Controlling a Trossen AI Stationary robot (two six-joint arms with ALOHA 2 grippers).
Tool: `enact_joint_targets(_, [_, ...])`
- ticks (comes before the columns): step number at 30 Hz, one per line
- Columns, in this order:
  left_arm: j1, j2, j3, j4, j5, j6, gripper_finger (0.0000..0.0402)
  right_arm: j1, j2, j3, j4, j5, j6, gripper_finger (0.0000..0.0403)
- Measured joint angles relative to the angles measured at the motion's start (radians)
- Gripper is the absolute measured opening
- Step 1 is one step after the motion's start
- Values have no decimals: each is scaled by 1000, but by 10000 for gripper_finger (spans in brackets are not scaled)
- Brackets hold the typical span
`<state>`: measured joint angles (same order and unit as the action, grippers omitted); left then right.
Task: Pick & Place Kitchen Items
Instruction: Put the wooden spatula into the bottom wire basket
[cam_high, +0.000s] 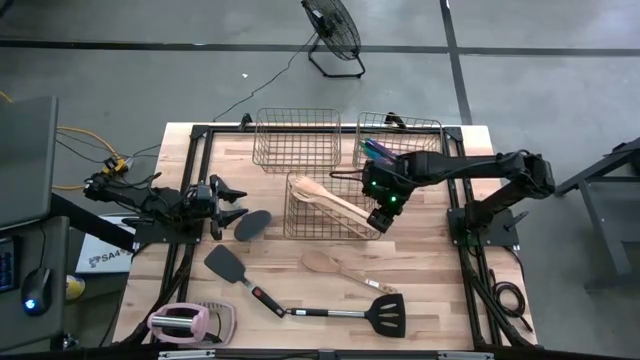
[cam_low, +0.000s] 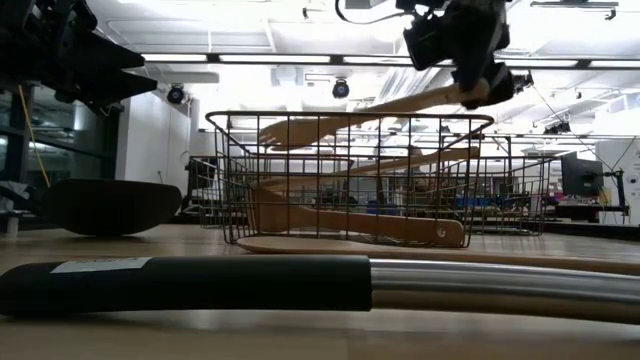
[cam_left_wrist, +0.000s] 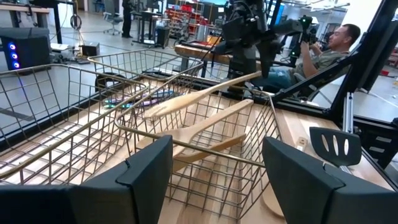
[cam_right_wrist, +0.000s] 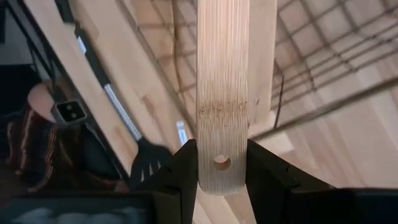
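My right gripper is shut on a pale wooden utensil over the middle copper wire basket. In that basket lie other wooden utensils. My left gripper is open and empty at the table's left, beside a black spoon's head; its fingers also show in the left wrist view. On the table nearer the front lie a black spatula, a wooden spoon and a black slotted spatula. Iridescent pieces sit in the far right basket. My right gripper pinches the wooden utensil's handle at its free end, by the small hole, one finger on each narrow edge. It comes from above, from the table's right. The utensil slants over the basket, its slotted head away from the gripper and lower.
A copper basket stands at the far left beside the far right one. A pink-and-white gadget sits at the front left corner. A person sits beyond the table. Bare wood lies at the front right.
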<state>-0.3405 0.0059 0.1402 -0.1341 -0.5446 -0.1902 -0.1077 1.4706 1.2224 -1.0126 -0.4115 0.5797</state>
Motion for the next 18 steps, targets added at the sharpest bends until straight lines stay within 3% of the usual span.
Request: enact_joint_targets(18, [0,0,0,-1,3,-2,244,1,44,0,12,43,-1,107])
